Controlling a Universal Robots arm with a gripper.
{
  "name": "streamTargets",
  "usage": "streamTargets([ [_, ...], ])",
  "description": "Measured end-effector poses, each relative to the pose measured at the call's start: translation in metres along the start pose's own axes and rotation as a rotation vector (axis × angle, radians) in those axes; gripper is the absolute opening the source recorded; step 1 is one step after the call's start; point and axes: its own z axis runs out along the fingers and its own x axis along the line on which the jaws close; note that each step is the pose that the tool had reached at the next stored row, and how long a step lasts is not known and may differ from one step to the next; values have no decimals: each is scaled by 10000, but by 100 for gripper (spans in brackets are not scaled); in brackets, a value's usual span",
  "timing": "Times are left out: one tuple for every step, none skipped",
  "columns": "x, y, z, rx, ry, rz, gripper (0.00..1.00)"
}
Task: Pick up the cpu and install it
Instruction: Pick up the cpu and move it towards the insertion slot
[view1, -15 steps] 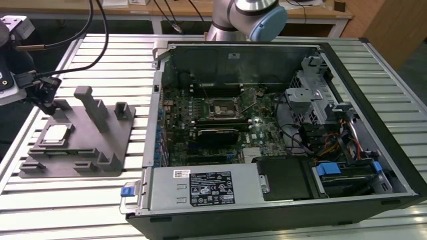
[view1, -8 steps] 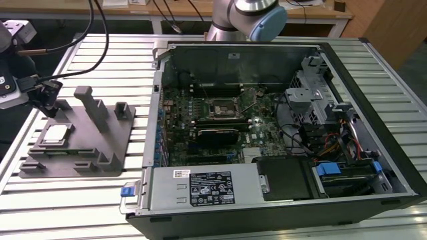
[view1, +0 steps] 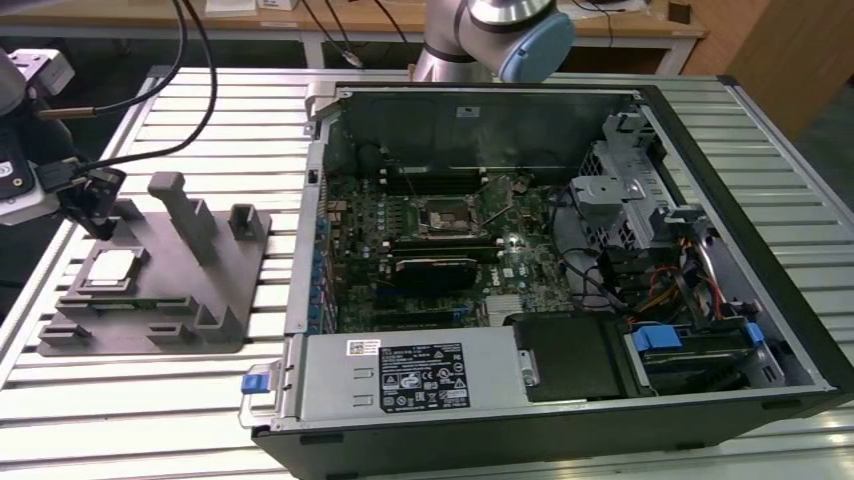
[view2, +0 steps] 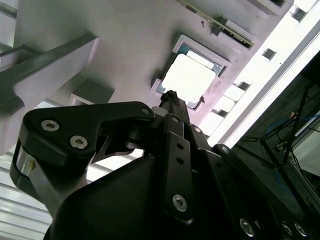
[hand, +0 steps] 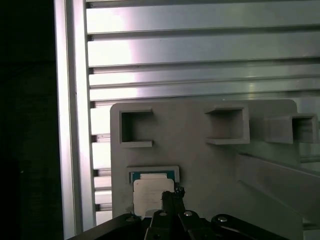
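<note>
Exterior view puts your gripper (view1: 98, 226) over the grey fixture plate (view1: 174, 292), at the far end of the exterior view's left, on the slatted aluminium table (view1: 200, 110). The cpu (view1: 110, 268) lies flat in its shallow recess on that plate, silver top up, and nothing holds it. You can see the fingers (view1: 91, 205) pressed together to a single narrow tip with nothing between them. In both wrist views that closed tip (view2: 170, 95) (hand: 173, 192) hangs just over one edge of the chip (view2: 189, 77) (hand: 150, 194). From the side, a small gap separates tip and chip. The open computer case (view1: 747, 200), with its empty motherboard socket (view1: 445, 215), stands well apart.
</note>
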Motion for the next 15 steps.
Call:
streamTargets([
  [3,-1,8,0,0,0,11],
  [6,-2,15,0,0,0,11],
  [9,-3,22,0,0,0,11],
  [12,-4,29,0,0,0,11],
  [15,-4,37,-1,-1,0,11],
  [17,-5,44,-1,-2,-1,11],
  [20,-6,52,-1,-1,-1,11],
  [25,-6,60,0,-1,1,11],
  [30,-7,70,-1,-1,0,11],
  [35,-8,80,0,-1,-1,11],
  [40,-9,91,-1,-1,-1,11],
  [46,-10,102,0,0,0,11],
  [52,-11,115,0,1,-1,11],
  [58,-12,128,0,1,-1,11],
  [65,-13,142,-1,-1,0,11],
])
